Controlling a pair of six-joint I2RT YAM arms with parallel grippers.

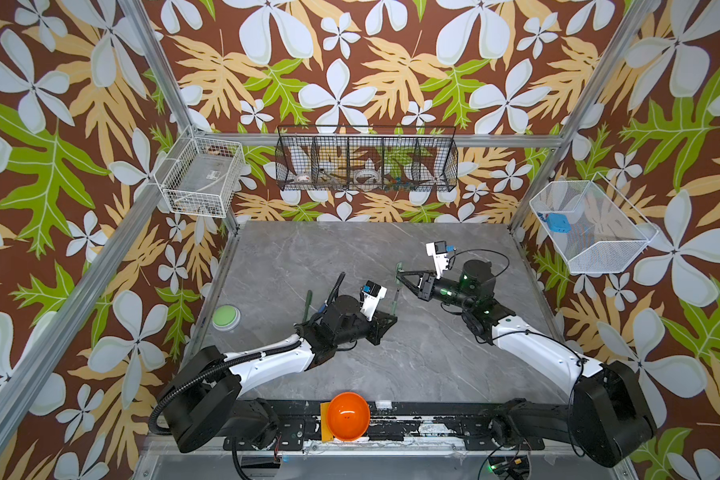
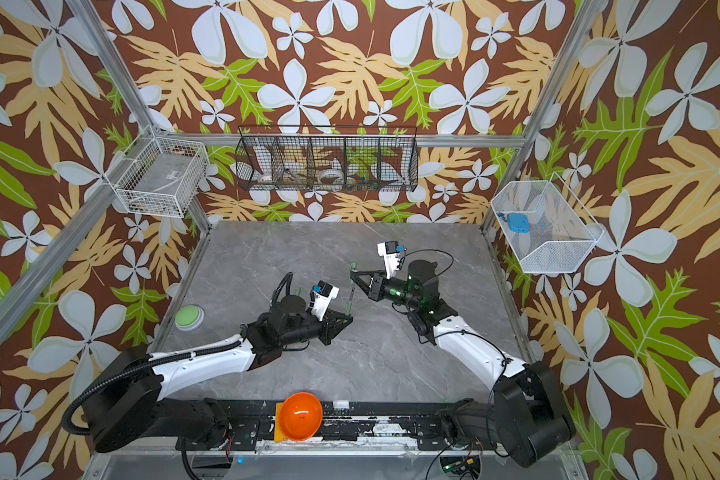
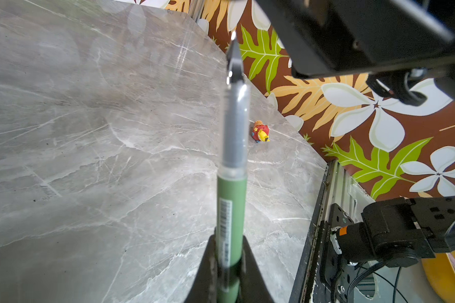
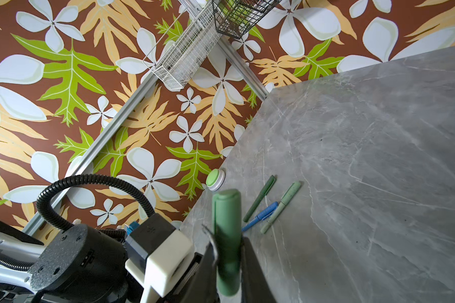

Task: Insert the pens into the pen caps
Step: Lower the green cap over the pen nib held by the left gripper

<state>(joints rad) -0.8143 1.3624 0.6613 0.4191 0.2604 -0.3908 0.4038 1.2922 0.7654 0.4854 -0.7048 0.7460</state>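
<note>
My left gripper (image 3: pixel 229 242) is shut on a green pen (image 3: pixel 233 199) low on its barrel. The pen's grey pointed tip (image 3: pixel 233 52) is bare and sticks out past the fingers. In both top views this pen (image 1: pixel 394 302) (image 2: pixel 349 301) points toward the right gripper (image 1: pixel 400 275) (image 2: pixel 353 272). My right gripper (image 4: pixel 226 236) is shut on a green pen cap (image 4: pixel 227 210), just beyond the pen tip in a top view, a small gap apart. A dark green pen (image 4: pixel 260 198), a blue pen (image 4: pixel 263 213) and a pale green pen (image 4: pixel 281 207) lie together on the table, each seemingly capped.
A green push button (image 1: pixel 226 318) sits at the table's left edge. An orange bowl (image 1: pixel 347 415) stands on the front rail. A small red and yellow toy (image 3: pixel 260 132) lies near the table's edge. Wire baskets (image 1: pixel 366 160) hang on the back and side walls.
</note>
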